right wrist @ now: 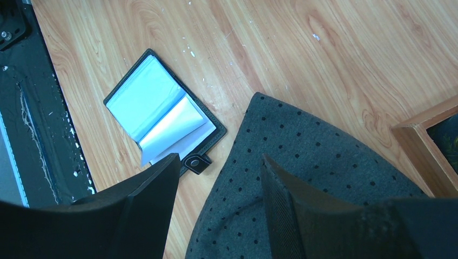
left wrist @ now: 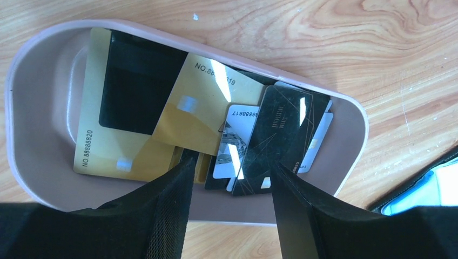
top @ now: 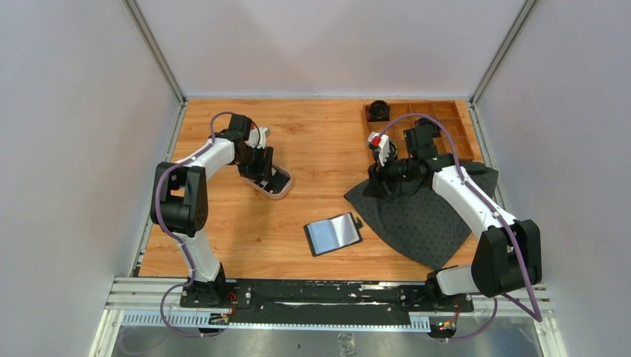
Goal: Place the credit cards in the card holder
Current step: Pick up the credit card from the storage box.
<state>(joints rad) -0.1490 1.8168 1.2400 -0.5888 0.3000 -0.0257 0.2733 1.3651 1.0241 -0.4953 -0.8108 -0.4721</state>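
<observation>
1. Jaws of the left gripper point(left wrist: 231, 167) stand spread, tips down among the credit cards point(left wrist: 183, 113), one black card between them but not clearly pinched
2. Credit cards, gold, black and white, lie overlapped in the oval tray point(left wrist: 351, 102) at the table's left
3. Card holder point(top: 333, 233) lies open and flat near the middle, well apart from the tray, just beside the dotted cloth point(top: 424, 216)
4. Right gripper point(right wrist: 219, 162) hangs above the cloth, jaws spread and empty
5. Wooden compartment box point(top: 454, 126) sits far right
</observation>
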